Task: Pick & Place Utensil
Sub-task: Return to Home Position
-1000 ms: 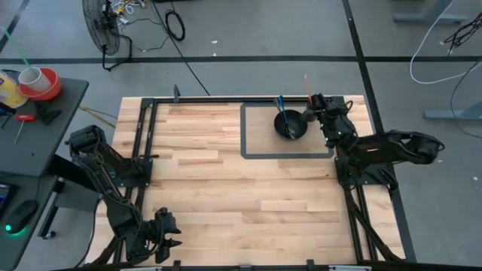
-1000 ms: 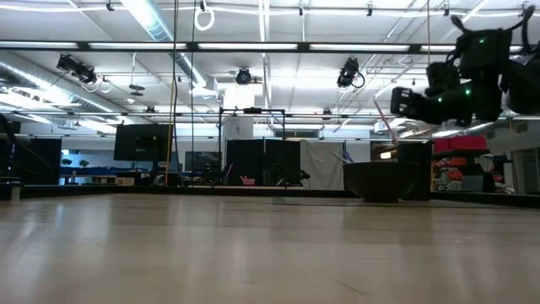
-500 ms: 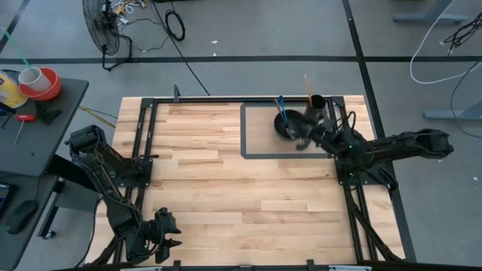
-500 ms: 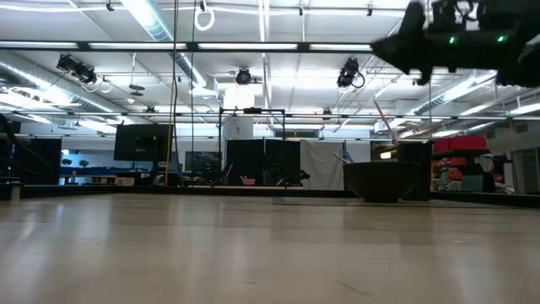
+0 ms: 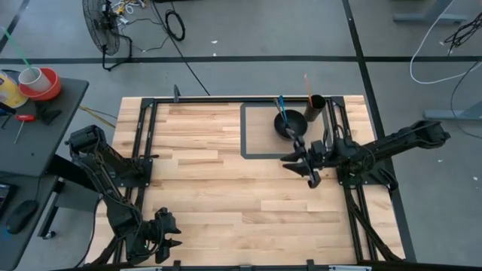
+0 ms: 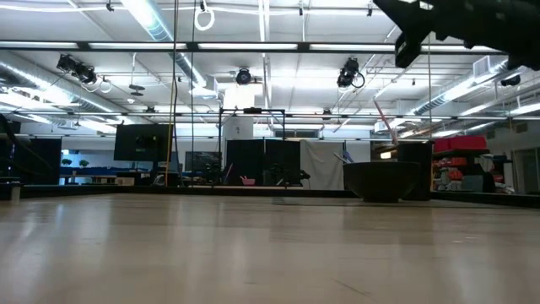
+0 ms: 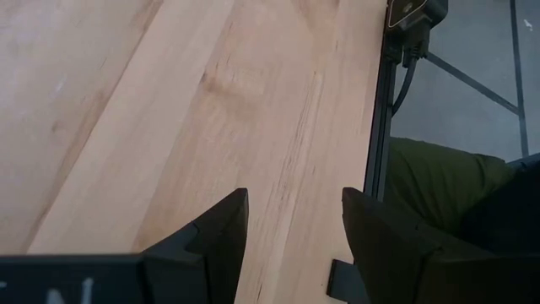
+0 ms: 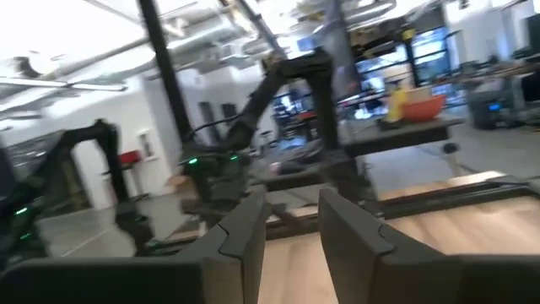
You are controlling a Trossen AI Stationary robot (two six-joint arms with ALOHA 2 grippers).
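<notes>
High view: desk point(image 5: 203, 173); right hand point(image 8: 293, 211), narrowly parted, empty, high near bowl point(image 5: 303, 120); left hand point(image 7: 294, 211), parted, empty, at desk's front edge; cup point(image 5: 316, 105) holding straw point(image 5: 306, 84); fork point(image 5: 279, 104) leaning in bowl. Fork likely light, stiff, slippery: pinch mid-handle.

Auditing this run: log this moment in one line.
left tool open, table edge | right tool open, empty | bowl: blue fork | cup: orange straw
</notes>
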